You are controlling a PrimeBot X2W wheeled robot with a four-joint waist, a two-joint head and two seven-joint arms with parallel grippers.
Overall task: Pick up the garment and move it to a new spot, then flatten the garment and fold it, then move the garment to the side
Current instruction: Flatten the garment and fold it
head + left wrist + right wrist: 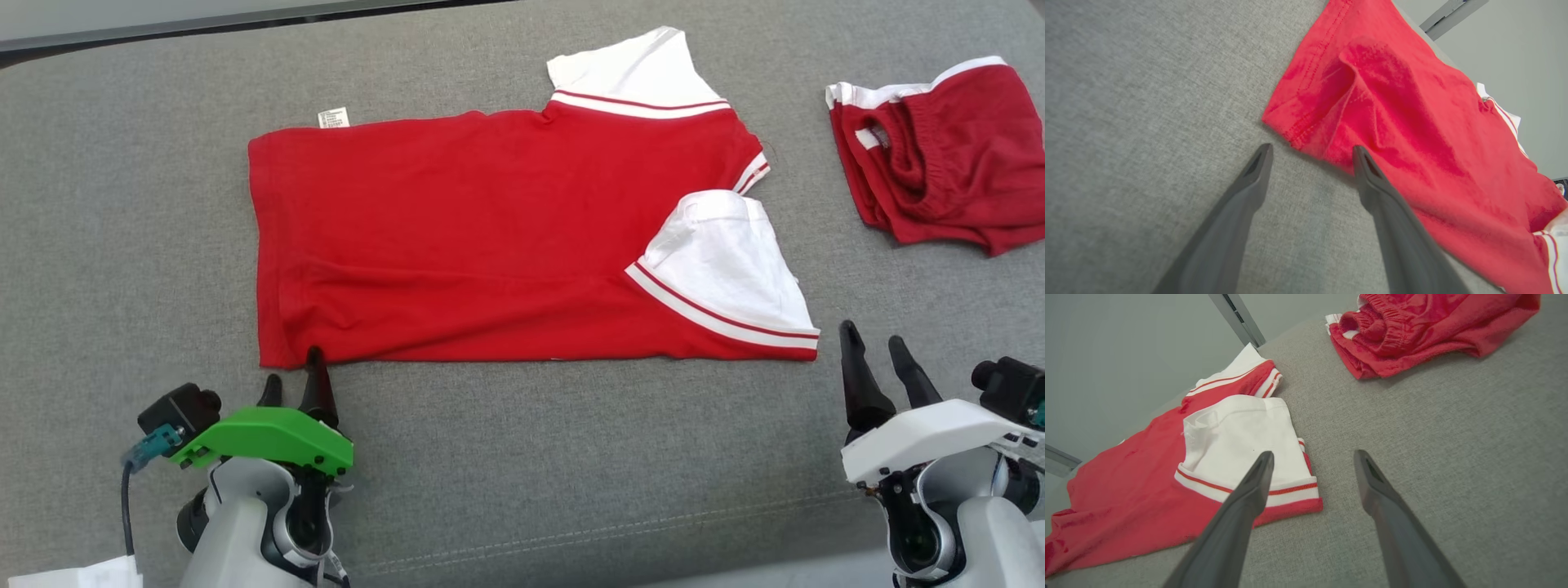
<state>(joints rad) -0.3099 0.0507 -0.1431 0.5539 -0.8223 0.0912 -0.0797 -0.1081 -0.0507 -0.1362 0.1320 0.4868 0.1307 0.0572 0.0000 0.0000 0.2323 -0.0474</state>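
Cushion: a grey woven cushion [522, 457] with a stitched seam along its near edge carries everything.
T-shirt: a red T-shirt [457, 245] lies flat in the middle of the cushion, hem toward the robot's left and neck end toward its right. It is folded lengthwise, and no print or brand shows on the red cloth.
Shorts: red shorts [955, 155] with a white band and an elastic waist lie bunched to the right of the T-shirt, well apart from it.
Sleeves: both are white with red and white stripes where they join the red body. The near sleeve [727, 261] is folded over the T-shirt's body, and the far sleeve [633, 69] sticks out past its far edge.
Right claw: the right claw [872, 335] has its fingers spread and nothing between them, and sits just beside the T-shirt's near right corner.
Left claw: the left claw [292, 367] has its fingers apart and empty, at the T-shirt's near left hem corner. One fingertip [1361, 157] overlaps the hem edge.
Label: a white care tag [333, 118] pokes out at the T-shirt's far edge, its print too small to read.
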